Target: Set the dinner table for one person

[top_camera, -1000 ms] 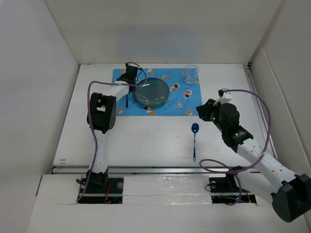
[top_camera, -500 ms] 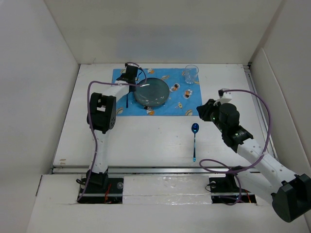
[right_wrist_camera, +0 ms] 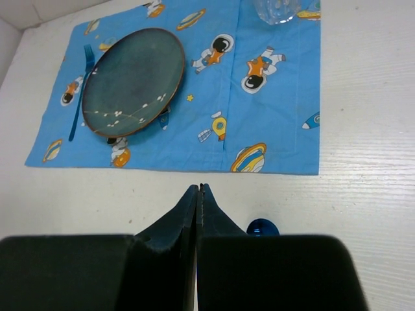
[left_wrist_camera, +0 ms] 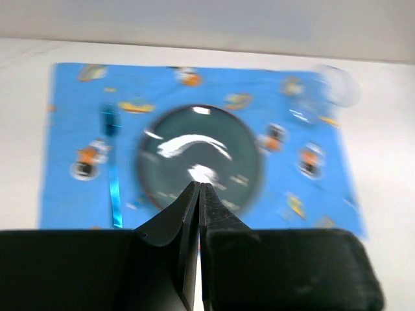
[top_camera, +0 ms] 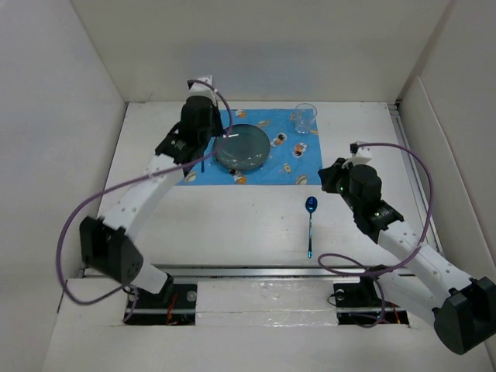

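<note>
Top external: L arm is seen re-posed vs 1 s ago. The elbow has been swung back toward the near-left and the wrist lifted over the far-left part of the placemat (top_camera: pixel 298 167). The fork (left_wrist_camera: pixel 111 175) has been left flat on the mat, just left of the plate (top_camera: pixel 242 147), same spot as before. Left gripper (left_wrist_camera: pixel 198 186) is shown pressed together with nothing pinched; the wrist img is blurred, so motion is probably ongoing. R arm has barely been shifted. Right gripper (right_wrist_camera: pixel 198 188) was partly spread a moment ago and is now closed and empty, held just far of the spoon (top_camera: pixel 310 225). The spoon is unmoved on the bare dinner table (top_camera: pixel 232 225), off the mat, near its right-near corner, handle pointing near. The glass (top_camera: pixel 305 118) stands at the mat's far-right corner. The table carries the whole setup, mat at far centre. Judgement: fork placement looks done, spoon is the only item left to be set right of the plate, prob. by the R arm.
</note>
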